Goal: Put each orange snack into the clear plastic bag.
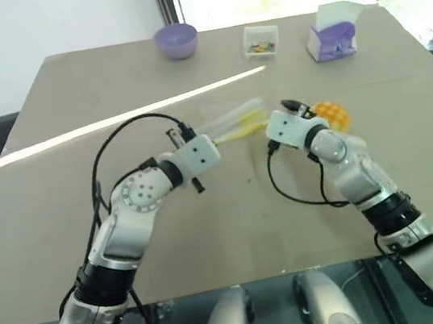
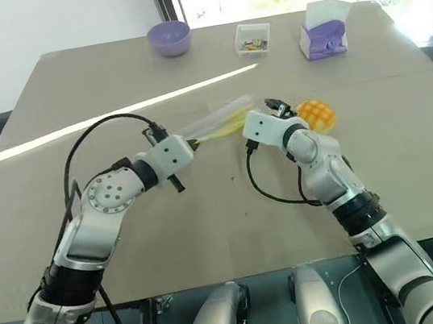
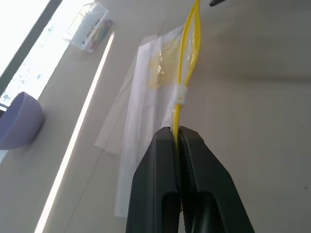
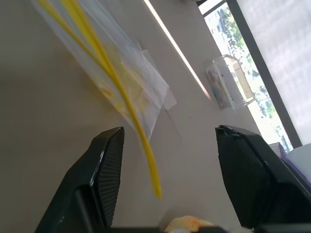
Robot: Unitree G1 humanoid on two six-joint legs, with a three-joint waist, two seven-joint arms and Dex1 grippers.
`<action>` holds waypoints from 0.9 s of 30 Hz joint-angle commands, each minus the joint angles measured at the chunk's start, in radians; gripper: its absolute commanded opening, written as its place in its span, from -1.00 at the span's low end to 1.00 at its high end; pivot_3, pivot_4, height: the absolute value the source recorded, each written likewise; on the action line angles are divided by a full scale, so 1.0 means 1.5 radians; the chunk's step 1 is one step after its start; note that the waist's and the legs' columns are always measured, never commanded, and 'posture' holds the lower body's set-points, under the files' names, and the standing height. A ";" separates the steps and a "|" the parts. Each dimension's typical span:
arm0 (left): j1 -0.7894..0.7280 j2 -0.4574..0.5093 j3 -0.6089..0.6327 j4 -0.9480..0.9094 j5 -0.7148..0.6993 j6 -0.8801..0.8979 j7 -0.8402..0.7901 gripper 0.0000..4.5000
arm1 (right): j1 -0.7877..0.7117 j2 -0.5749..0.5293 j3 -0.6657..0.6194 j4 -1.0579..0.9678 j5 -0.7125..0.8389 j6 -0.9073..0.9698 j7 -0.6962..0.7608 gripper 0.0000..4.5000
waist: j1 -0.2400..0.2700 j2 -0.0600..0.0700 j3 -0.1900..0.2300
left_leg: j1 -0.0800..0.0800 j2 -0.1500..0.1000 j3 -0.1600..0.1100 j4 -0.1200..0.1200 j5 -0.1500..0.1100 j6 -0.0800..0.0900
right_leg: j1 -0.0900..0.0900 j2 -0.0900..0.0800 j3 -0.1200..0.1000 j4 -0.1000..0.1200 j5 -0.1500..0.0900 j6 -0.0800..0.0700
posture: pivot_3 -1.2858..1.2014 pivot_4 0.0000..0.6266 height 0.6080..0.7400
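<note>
One orange snack (image 2: 315, 115) is on the table (image 2: 210, 228), lying just behind the right gripper (image 4: 167, 170) and not yet inside anything. Status of the task: nothing bagged so far, as far as can be seen.

The clear plastic bag (image 3: 146, 111) hangs between the two arms above the tabletop. The left gripper (image 3: 179, 141) is pinched closed on the bag's yellow seal strip (image 3: 187, 63), near the white slider, and carries the bag by that edge. The right gripper's fingers stand apart and hold nothing; the free end of the yellow strip dangles between them without touching either pad.

Judgement: the bag mouth is held on one side only and does not look spread wide enough for the bun. Remaining work is to open the mouth, pick up the snack and drop it in.

Bystanding items at the far edge: a purple bowl (image 1: 175, 40), a small clear box (image 1: 260, 41) of mixed bits, a purple tissue box (image 1: 332, 35). None disturbed.
</note>
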 commanded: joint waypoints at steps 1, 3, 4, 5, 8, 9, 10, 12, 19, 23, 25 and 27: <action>-0.030 0.019 0.036 0.024 -0.027 -0.063 -0.020 -1.00 | 0.032 -0.022 -0.072 -0.107 0.123 0.008 0.083 0.31 | 0.001 0.000 0.000 | 0.000 0.000 0.000 0.000 0.000 0.000 | 0.000 0.000 0.000 0.000 0.000 0.000 | 0.03 -0.52 1.00; -0.039 0.027 0.041 0.047 -0.035 -0.086 -0.031 -1.00 | 0.060 -0.035 -0.102 -0.164 0.186 0.050 0.127 0.21 | 0.002 0.000 0.000 | -0.001 0.000 0.000 0.000 0.000 0.000 | 0.000 0.000 0.000 0.000 0.000 0.000 | 0.03 -0.52 1.00; -0.042 0.031 0.042 0.056 -0.035 -0.098 -0.034 -1.00 | 0.072 -0.042 -0.110 -0.189 0.208 0.060 0.141 0.08 | 0.002 0.000 0.000 | -0.001 0.000 0.000 0.000 0.000 0.000 | 0.000 0.000 0.000 0.000 0.000 0.000 | 0.03 -0.52 1.00; -0.044 0.032 0.042 0.063 -0.037 -0.110 -0.040 -1.00 | 0.080 -0.038 -0.118 -0.211 0.228 0.078 0.142 -0.16 | 0.001 0.000 0.000 | -0.001 0.000 0.000 0.000 0.000 0.000 | 0.000 0.000 -0.001 0.000 0.000 0.000 | 0.03 -0.52 1.00; -0.048 0.035 0.039 0.080 -0.038 -0.139 -0.050 -1.00 | 0.073 -0.001 -0.100 -0.238 0.259 0.112 0.123 -0.67 | -0.003 0.000 0.000 | 0.000 0.000 0.000 0.000 0.000 0.000 | 0.000 0.000 -0.001 0.000 0.000 0.000 | 0.03 -0.52 1.00; -0.049 0.034 0.039 0.084 -0.036 -0.144 -0.051 -1.00 | 0.066 0.011 -0.086 -0.236 0.260 0.115 0.115 -0.92 | -0.004 0.000 0.000 | 0.000 0.000 0.000 0.000 0.000 0.000 | 0.000 0.000 -0.001 0.001 0.000 0.000 | 0.03 -0.52 1.00; -0.050 0.033 0.038 0.086 -0.035 -0.150 -0.052 -1.00 | 0.058 0.028 -0.072 -0.229 0.259 0.115 0.105 -0.97 | -0.003 0.000 0.000 | 0.000 0.001 0.000 0.000 0.000 0.000 | 0.000 0.000 -0.001 0.001 0.000 0.000 | 0.03 -0.52 1.00; -0.051 0.031 0.037 0.086 -0.034 -0.154 -0.053 -1.00 | 0.045 0.051 -0.053 -0.218 0.258 0.115 0.091 -0.97 | -0.003 0.000 0.000 | 0.000 0.001 0.000 0.000 0.000 0.000 | 0.000 0.001 -0.001 0.001 0.000 0.000 | 0.03 -0.52 1.00; -0.054 0.025 0.033 0.074 -0.032 -0.156 -0.062 -1.00 | 0.009 0.097 -0.007 -0.152 0.247 0.087 0.051 -0.97 | 0.002 0.000 0.000 | -0.001 0.000 -0.001 0.001 0.000 0.000 | 0.000 0.000 -0.002 0.000 0.000 0.000 | 0.03 -0.52 1.00; -0.053 0.026 0.034 0.063 -0.031 -0.153 -0.066 -1.00 | 0.000 0.098 -0.005 -0.137 0.251 0.078 0.042 -0.97 | 0.001 0.000 0.000 | -0.001 -0.001 -0.002 0.001 0.000 0.000 | 0.000 0.000 -0.002 0.000 0.000 0.000 | 0.03 -0.52 1.00; -0.050 0.027 0.034 0.058 -0.030 -0.154 -0.067 -1.00 | -0.003 0.097 -0.007 -0.132 0.252 0.077 0.038 -0.97 | -0.001 0.000 0.000 | -0.001 -0.001 -0.002 0.001 0.000 0.000 | 0.000 0.000 -0.002 0.001 0.000 0.000 | 0.03 -0.52 1.00; -0.048 0.025 0.034 0.053 -0.030 -0.151 -0.068 -1.00 | -0.005 0.097 -0.009 -0.129 0.255 0.079 0.035 -0.97 | -0.002 0.000 0.000 | -0.001 -0.001 -0.002 0.001 0.000 0.000 | 0.000 0.000 -0.002 0.001 0.000 0.000 | 0.03 -0.52 1.00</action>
